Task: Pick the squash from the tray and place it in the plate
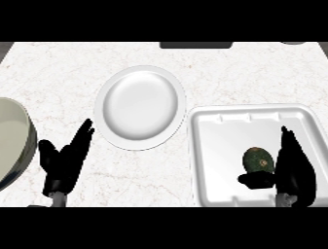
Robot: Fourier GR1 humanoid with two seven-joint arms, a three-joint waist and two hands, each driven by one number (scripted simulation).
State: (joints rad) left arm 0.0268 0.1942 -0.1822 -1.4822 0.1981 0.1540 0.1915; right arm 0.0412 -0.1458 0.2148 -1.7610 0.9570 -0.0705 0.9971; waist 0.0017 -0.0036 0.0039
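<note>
Nearest me, my right hand [296, 175] is over the white tray [220, 160], fingers straight and thumb spread wide, closed on nothing; my left hand [60, 163] rests open at the near left. The dark green squash [258, 159] sits in the tray's near right part, just left of those fingers and just beyond the thumb, so I judge the right hand takes it. The white plate [139, 104] lies farther left, outside the tray.

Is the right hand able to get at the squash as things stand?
Likely yes: the right hand is open over the tray, just right of the squash, with nothing between them.
</note>
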